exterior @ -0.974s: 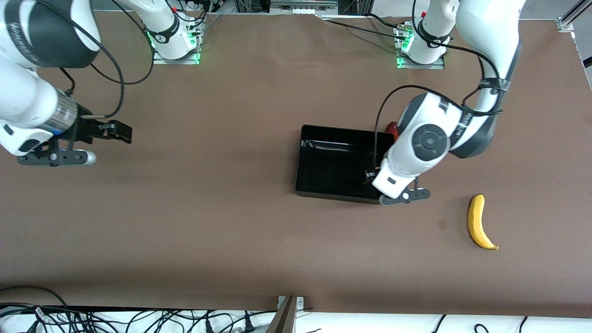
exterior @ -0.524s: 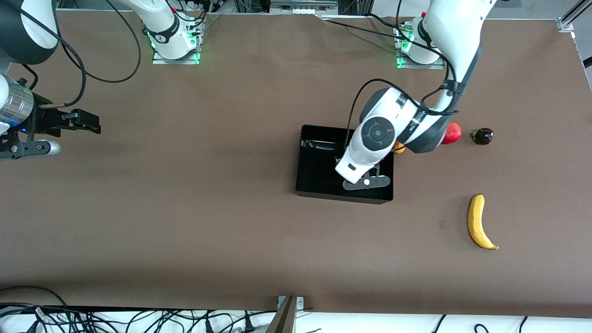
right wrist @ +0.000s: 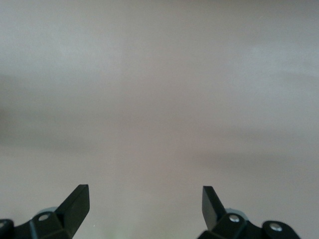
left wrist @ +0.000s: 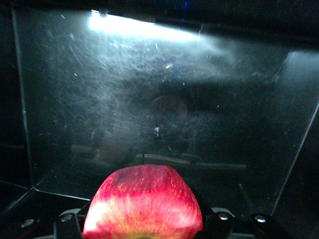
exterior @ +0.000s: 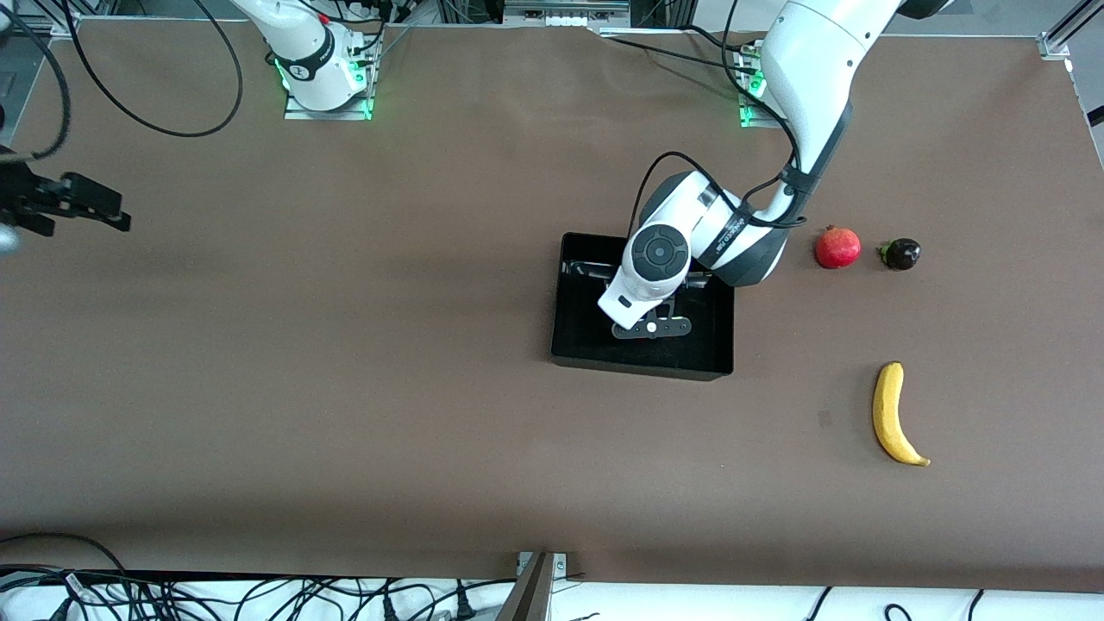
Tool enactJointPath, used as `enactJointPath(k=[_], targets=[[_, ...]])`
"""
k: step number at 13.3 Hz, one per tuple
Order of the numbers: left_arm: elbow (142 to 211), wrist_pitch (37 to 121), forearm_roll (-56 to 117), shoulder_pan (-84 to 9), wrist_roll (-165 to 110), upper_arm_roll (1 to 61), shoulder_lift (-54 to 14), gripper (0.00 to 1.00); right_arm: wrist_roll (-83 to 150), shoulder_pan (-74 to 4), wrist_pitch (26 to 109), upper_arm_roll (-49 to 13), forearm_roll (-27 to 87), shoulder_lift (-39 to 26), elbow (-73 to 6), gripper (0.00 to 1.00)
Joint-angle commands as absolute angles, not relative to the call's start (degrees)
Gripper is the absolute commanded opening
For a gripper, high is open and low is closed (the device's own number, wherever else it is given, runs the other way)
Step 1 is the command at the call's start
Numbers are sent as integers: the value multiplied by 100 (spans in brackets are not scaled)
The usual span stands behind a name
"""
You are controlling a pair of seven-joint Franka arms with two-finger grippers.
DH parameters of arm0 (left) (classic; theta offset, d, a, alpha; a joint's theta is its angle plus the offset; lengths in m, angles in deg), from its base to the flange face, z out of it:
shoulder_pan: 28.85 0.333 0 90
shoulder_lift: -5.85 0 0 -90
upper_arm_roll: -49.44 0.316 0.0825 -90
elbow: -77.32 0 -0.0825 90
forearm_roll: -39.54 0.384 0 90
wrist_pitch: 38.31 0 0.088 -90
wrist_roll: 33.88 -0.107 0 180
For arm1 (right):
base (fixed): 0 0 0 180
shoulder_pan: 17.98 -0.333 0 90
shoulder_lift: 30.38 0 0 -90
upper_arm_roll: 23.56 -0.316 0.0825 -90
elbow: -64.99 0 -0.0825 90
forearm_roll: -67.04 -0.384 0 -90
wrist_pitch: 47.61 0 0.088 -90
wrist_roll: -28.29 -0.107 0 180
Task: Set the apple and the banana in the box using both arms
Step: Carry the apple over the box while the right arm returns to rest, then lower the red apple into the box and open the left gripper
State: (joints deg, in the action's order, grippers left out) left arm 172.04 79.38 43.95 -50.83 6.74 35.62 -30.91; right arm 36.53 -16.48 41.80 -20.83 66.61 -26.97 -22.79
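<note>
Since the earlier frames we are swinging our left arm in over the box point(exterior: 642, 362), and our right arm is pulling away toward its own end of the table point(exterior: 345, 388).

At the front view's left edge, our right gripper point(right wrist: 144, 204) is hovering over bare table with its jaws apart and nothing between them; that arm is still drawing away. Our left gripper point(exterior: 651, 329) is hanging over the box's interior, jaws clamped on the apple point(left wrist: 143, 201), which is hovering above the glossy black floor, not yet released. Toward the left arm's end of the table a pomegranate point(exterior: 837, 247) and a dark mangosteen point(exterior: 900, 254) are lying side by side, and the banana point(exterior: 893, 414) is lying nearer the front camera than both, well apart from the box.

We are judging the task under halfway: the apple needs letting go, and the banana is untouched.

We are counting one apple, one banana, one box, one pomegranate, one mangosteen, two arms.
</note>
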Motion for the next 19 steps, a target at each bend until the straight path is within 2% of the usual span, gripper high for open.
enactJointPath(k=[1, 8, 14, 15, 17, 18, 19], targets=[[17426, 8087, 4455, -5178, 786, 3582, -3001, 0, 3769, -1446, 4336, -2250, 6739, -2977, -2634, 100], [17444, 8359, 4455, -5301, 813, 3582, -3211, 2, 3655, -1551, 4010, -2250, 6713, -2862, -2413, 100], [17417, 8518, 4499, -5328, 901, 3591, -3378, 13, 3629, -1551, 4010, -2250, 6713, -2871, -2404, 100], [17409, 8527, 4508, -5328, 901, 3591, -3396, 21, 3629, -1551, 4010, -2250, 6704, -2871, -2413, 100], [17391, 8553, 4508, -5328, 909, 3591, -3440, 28, 3629, -1551, 4010, -2250, 6713, -2871, -2413, 100], [17373, 8553, 4525, -5337, 910, 3599, -3475, 40, 3629, -1551, 4010, -2242, 6713, -2871, -2413, 100], [17356, 8553, 4526, -5337, 910, 3617, -3501, 57, 3629, -1551, 4010, -2242, 6704, -2871, -2413, 100]])
